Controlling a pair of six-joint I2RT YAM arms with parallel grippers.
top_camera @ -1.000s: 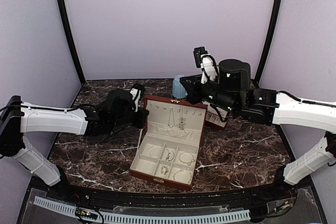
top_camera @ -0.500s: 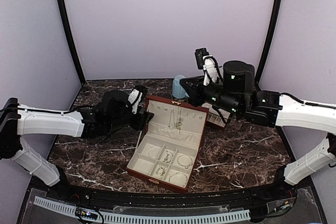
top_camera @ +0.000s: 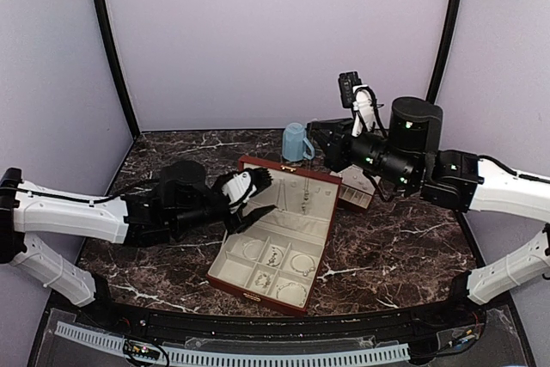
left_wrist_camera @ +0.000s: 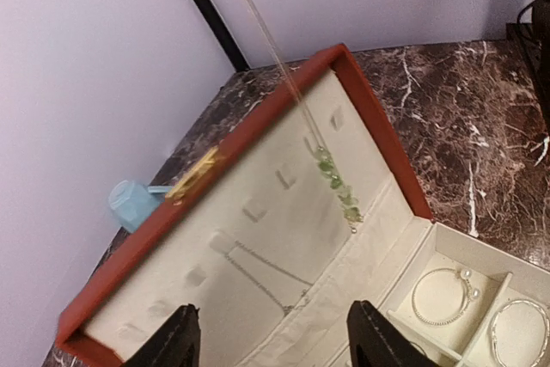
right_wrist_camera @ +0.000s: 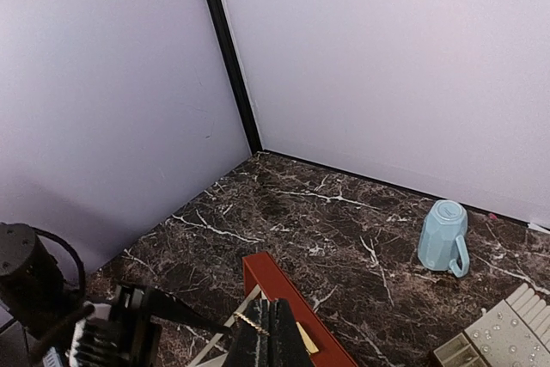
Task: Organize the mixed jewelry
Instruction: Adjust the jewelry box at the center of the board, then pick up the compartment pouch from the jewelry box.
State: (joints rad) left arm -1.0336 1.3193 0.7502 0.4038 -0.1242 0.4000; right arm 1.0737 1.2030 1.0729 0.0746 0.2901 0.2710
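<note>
1. Since a second ago, the left claw (top_camera: 250, 199) has slid forward to the box (top_camera: 258, 292) and now stands wide open (nothing in it).
2. The right claw (right_wrist_camera: 273, 343) is pinched tight on the necklace (left_wrist_camera: 337, 185), whose green beads dangle against the lid (left_wrist_camera: 258, 229).
3. A good hang probably needs a slow lowering, with the left claw steadying the beads.

At centre frame you see a box (top_camera: 258, 286) with a smooth reddish shell and matt cream lining. Its jewelry (top_camera: 276, 254) glints like metal. Your table (top_camera: 404, 247) looks like polished dark marble.
</note>
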